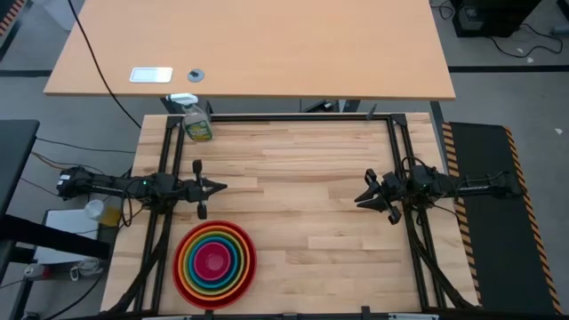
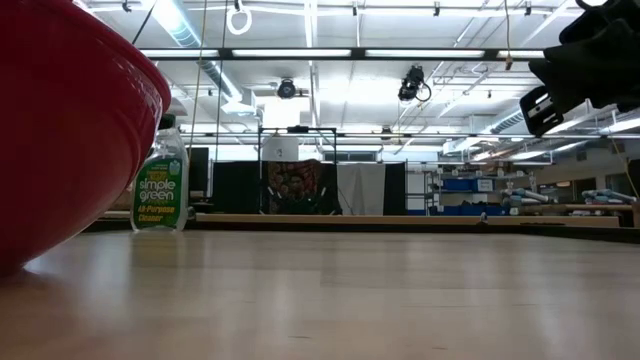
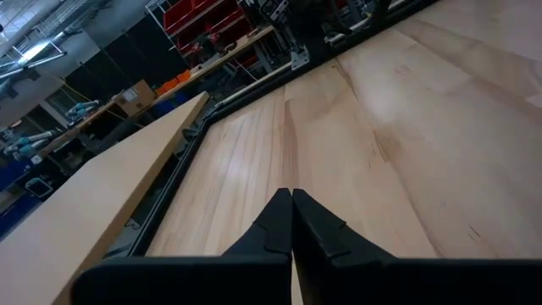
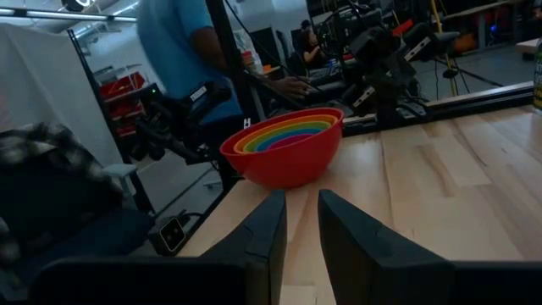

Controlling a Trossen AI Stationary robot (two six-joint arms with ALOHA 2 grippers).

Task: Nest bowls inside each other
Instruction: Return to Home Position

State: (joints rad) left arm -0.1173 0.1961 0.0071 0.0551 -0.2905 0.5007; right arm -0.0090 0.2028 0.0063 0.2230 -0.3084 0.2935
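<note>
The six bowls sat nested in one stack near the front left corner of the wooden table [image 1: 311,169]. The red bowl [image 1: 214,304] was outermost, and inside it came the orange bowl [image 1: 181,260], the yellow bowl, the green bowl [image 1: 188,253] and the blue bowl [image 1: 195,267]. The small magenta-pink bowl [image 1: 213,260] lay in the middle. In the low view the red bowl's wall [image 2: 60,130] filled the left side, standing flat on the tabletop. The left gripper [image 1: 220,187] hung above the table's left side, just beyond the stack and clear of it. Its fingers were pressed together with nothing between them, as the left wrist view showed [image 3: 292,193]. The right gripper [image 1: 359,197] hung over the right side of the table, well apart from the bowls and pointing toward the centre. Its fingers [image 4: 271,220] were parted by a narrow gap and held nothing. A green spray bottle [image 1: 197,126] stood upright at the far left corner of the table, near a lighter desk [image 1: 267,44] beyond it. Past the stack, the right wrist view caught a person in a blue shirt [image 4: 174,34] beside the table.
</note>
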